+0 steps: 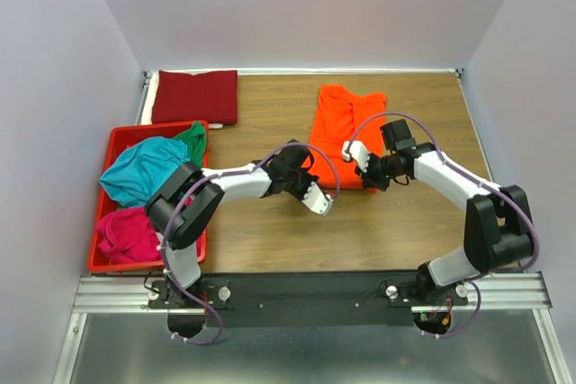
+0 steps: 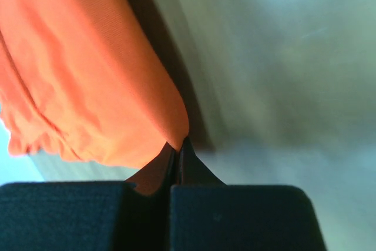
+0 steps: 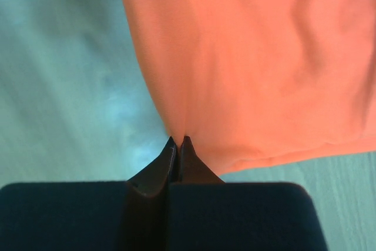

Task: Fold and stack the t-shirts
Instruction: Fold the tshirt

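Item 1, L gripper (image 2: 178, 145): jaws closed, pinching a near-left corner fold of the orange tee (image 2: 88, 86). I am gripping only a thin bit of cloth at the very tips.

Item 2, R gripper (image 3: 178, 142): likewise closed, nipping the near-right hem of the same tee (image 3: 264, 57).

Item 3, orange tee: lying right of centre on the table (image 1: 270, 240), collar end pointing to the far side.

Risk: both pinches are shallow, so a quick pull could be slipping the hem free. If my two hands are travelling unevenly, the fold prob. goes askew.

Item 4, room: bare wood showing towards the near edge and to the tee's left; less on the right, where the table edge is near.

Item 5, red crate (image 1: 112, 141), far left, holding the teal tee (image 1: 144, 168), magenta tee (image 1: 126, 231) and green tee (image 1: 193, 137), all bunched.

Item 6, dark red tee (image 1: 195, 96): folded, far-left corner — the likely stack spot.
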Controlling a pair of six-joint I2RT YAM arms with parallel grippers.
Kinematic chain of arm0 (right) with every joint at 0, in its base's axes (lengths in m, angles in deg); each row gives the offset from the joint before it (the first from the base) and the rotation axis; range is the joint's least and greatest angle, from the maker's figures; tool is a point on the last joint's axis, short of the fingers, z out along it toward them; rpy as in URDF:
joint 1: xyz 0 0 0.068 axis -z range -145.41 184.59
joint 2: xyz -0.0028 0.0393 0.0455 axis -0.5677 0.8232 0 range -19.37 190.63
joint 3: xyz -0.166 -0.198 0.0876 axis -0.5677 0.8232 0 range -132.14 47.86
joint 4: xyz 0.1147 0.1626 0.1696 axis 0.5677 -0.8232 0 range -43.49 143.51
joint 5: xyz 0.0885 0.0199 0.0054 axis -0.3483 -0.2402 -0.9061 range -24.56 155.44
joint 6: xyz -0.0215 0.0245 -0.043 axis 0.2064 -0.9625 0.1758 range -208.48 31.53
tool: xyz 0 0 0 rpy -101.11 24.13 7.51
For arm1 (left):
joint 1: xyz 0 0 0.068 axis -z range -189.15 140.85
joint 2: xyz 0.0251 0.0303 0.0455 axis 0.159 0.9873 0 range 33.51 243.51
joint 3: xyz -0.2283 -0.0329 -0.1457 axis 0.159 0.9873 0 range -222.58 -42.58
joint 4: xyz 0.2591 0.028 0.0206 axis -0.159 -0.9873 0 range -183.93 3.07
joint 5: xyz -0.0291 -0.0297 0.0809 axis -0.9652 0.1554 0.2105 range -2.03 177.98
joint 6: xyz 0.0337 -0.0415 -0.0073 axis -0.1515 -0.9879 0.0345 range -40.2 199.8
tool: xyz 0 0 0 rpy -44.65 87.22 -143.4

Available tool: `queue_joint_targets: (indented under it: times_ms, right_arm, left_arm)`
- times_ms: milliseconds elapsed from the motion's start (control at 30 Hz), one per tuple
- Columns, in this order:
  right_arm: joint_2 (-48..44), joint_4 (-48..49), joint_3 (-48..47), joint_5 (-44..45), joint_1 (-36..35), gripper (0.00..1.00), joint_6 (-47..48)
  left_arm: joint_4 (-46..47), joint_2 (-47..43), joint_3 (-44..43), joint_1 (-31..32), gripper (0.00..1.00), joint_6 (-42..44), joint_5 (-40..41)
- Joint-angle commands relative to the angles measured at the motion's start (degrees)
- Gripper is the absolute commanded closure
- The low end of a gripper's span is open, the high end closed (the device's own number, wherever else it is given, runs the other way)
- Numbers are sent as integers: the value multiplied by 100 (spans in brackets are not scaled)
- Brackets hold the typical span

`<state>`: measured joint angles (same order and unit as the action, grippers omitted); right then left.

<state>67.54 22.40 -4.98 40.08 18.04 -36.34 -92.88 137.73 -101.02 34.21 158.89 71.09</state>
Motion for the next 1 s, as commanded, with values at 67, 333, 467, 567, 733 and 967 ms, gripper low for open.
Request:
queue_joint_targets:
  times_ms: [67,333,467,567,733,967]
  right_arm:
    - [-928,-1808,265,-556,-93,99,647]
    - [-1941,-2725,64,-769,-155,99,798]
    - [-2126,-2400,-419,-251,-155,99,289]
    - [-1986,-2006,-789,223,-164,99,-9]
    - [-1416,-1338,-1403,900,-111,100,-484]
    - [-738,-757,-2106,1148,196,99,-749]
  left_arm:
    - [-846,-1052,753,480,100,-710,-552]
    - [-1206,-2169,799,938,100,-1097,-395]
    - [-1241,-2372,562,947,100,-1036,-149]
    - [-1224,-2284,272,834,100,-817,44]
    - [-1337,-1705,-711,525,100,-790,141]
    - [-1338,-861,-1978,-10,100,-588,247]
